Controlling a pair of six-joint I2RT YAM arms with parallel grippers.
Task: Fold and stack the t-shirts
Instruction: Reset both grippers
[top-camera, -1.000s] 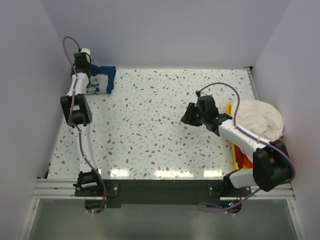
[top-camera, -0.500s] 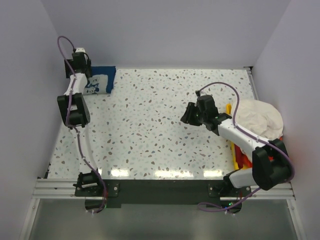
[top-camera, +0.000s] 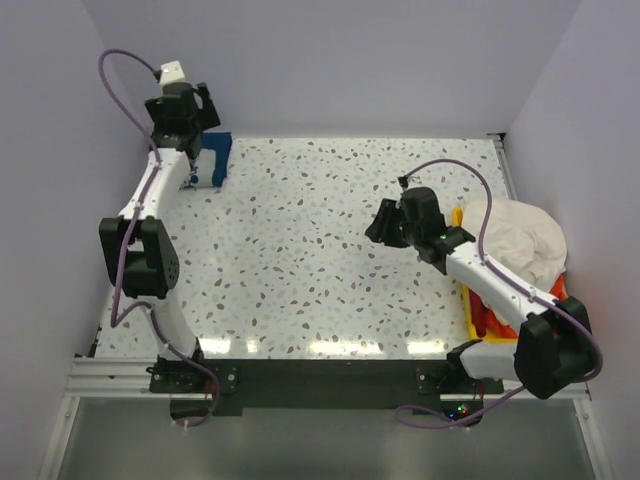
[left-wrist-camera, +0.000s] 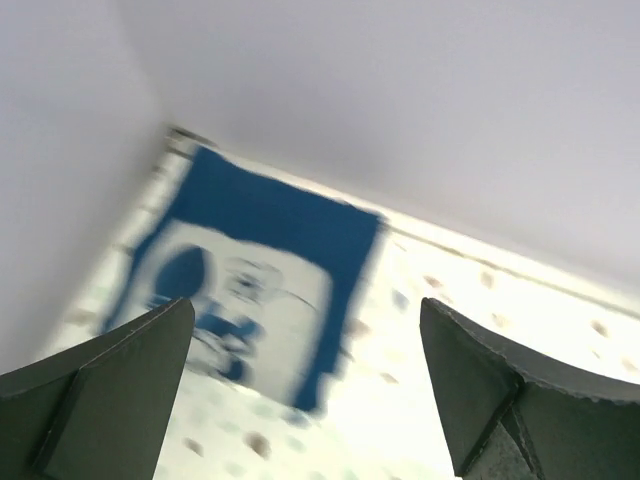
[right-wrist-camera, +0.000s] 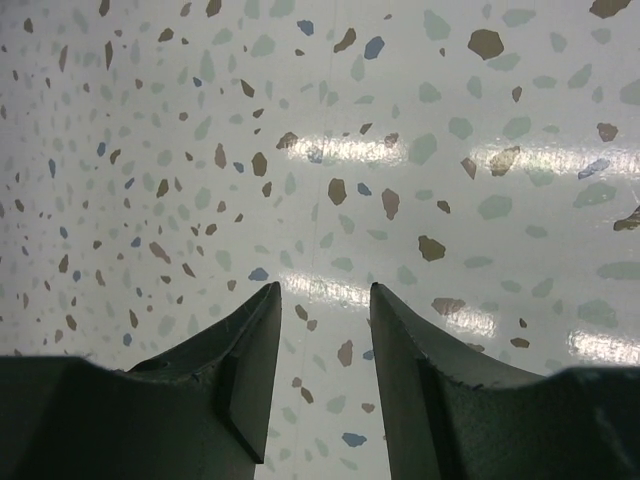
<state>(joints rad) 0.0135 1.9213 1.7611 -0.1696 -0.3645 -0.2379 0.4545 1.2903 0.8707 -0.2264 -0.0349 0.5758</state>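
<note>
A folded navy t-shirt (top-camera: 218, 158) with a white print (left-wrist-camera: 250, 290) lies flat in the table's back left corner. My left gripper (top-camera: 186, 120) hovers above it, open wide and holding nothing; in the left wrist view the shirt shows between and beyond the fingertips (left-wrist-camera: 160, 330), and the view is blurred. A cream-white t-shirt (top-camera: 520, 245) is heaped on the yellow bin at the right, with orange-red cloth (top-camera: 485, 322) under it. My right gripper (top-camera: 377, 228) is left of the bin over bare table, jaws open (right-wrist-camera: 323, 290), nothing between them.
The yellow bin (top-camera: 458, 218) stands at the table's right edge under the right arm. White walls close in the back and both sides. The speckled tabletop (top-camera: 300, 250) spreads between the two arms. A metal rail (top-camera: 320, 380) runs along the near edge.
My left gripper opened, let go of the navy shirt and rose above it, swinging slightly right. The right gripper's jaws widened a little and its arm shifted slightly.
</note>
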